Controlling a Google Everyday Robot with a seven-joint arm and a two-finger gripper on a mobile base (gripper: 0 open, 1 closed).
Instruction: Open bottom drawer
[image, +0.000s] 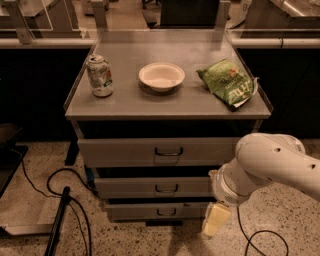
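The grey metal cabinet has three drawers. The bottom drawer (135, 211) is the lowest one, with a small dark bar handle (166, 213); its front sits flush under the middle drawer (130, 188). My gripper (216, 220) hangs from the white arm (270, 167) at the lower right. It is low, at the height of the bottom drawer, in front of the drawer's right end and to the right of the handle. It does not touch the handle.
On the cabinet top (125, 100) stand a drink can (100, 75), a white bowl (161, 76) and a green chip bag (229, 83). The top drawer (120, 151) is the widest. Black cables (65, 200) lie on the speckled floor at left, another cable (260, 240) at right.
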